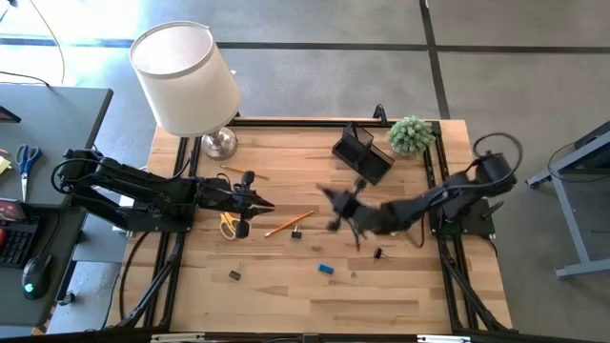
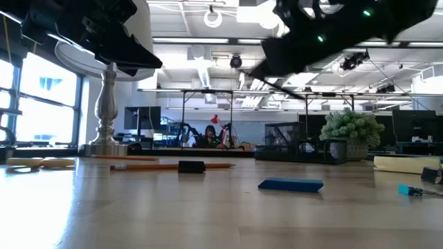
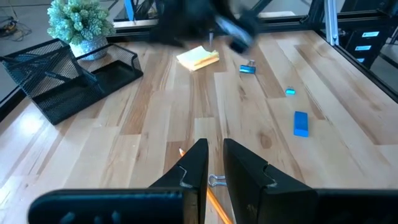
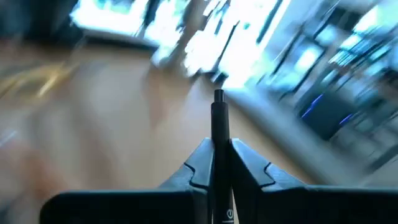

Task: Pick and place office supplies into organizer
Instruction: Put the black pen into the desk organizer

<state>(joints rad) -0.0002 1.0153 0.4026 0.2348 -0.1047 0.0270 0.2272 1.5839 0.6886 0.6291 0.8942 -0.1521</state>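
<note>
The right gripper (image 4: 217, 149) is clamped on a dark pen (image 4: 218, 115), apparently lengthwise between the fingers; the organizer (image 1: 362, 152) lies beyond, toward the table's (image 1: 286, 286) far edge. The left gripper (image 3: 214, 165) sits nearly closed, empty.

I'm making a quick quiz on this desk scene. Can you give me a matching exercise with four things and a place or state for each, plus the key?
Things:
1. dark pen
2. blue eraser
3. sticky-note pad
4. organizer

Places or states:
A. beside the green plant at the table's far edge
B. clamped between the right gripper's fingers
C. lying flat on bare wood near the table's front
D. on the table just under the right arm

Pairs: 1-B, 2-C, 3-D, 4-A
</note>
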